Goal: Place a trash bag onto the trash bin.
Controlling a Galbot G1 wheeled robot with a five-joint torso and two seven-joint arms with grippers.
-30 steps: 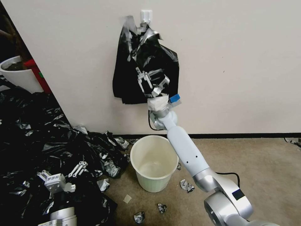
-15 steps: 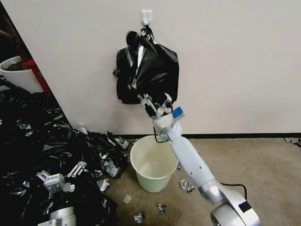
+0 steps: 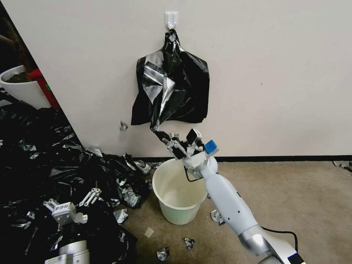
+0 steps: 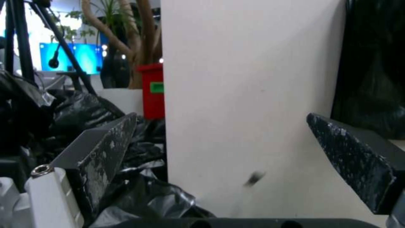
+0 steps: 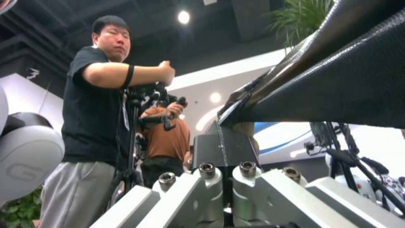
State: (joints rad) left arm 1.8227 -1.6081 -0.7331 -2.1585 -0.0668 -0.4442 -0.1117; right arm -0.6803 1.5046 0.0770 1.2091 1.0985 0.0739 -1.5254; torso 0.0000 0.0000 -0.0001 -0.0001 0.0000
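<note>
A flat black bundle (image 3: 190,88) hangs from a white wall hook (image 3: 171,18). One thin glossy trash bag (image 3: 160,104) is drawn out of it, stretched down to my right gripper (image 3: 164,136), which is shut on its lower end just above the far rim of the trash bin (image 3: 179,203). The bin is a cream-white bucket standing upright on the carpet. In the right wrist view the closed fingers (image 5: 223,148) pinch the taut black plastic (image 5: 337,79). My left gripper (image 3: 75,205) rests open and low over the black heap, with its fingers (image 4: 105,142) spread wide.
A big heap of black plastic (image 3: 44,154) covers the floor on the left of the bin. A white planter pot (image 3: 20,90) and a red box (image 3: 42,84) stand behind it. Crumpled scraps (image 3: 218,216) lie on the carpet around the bin. Open carpet lies to the right.
My right gripper has come down from the hanging bundle to just above the bin's rim, pulling one bag out into a taut strip. The left arm has stayed still.
</note>
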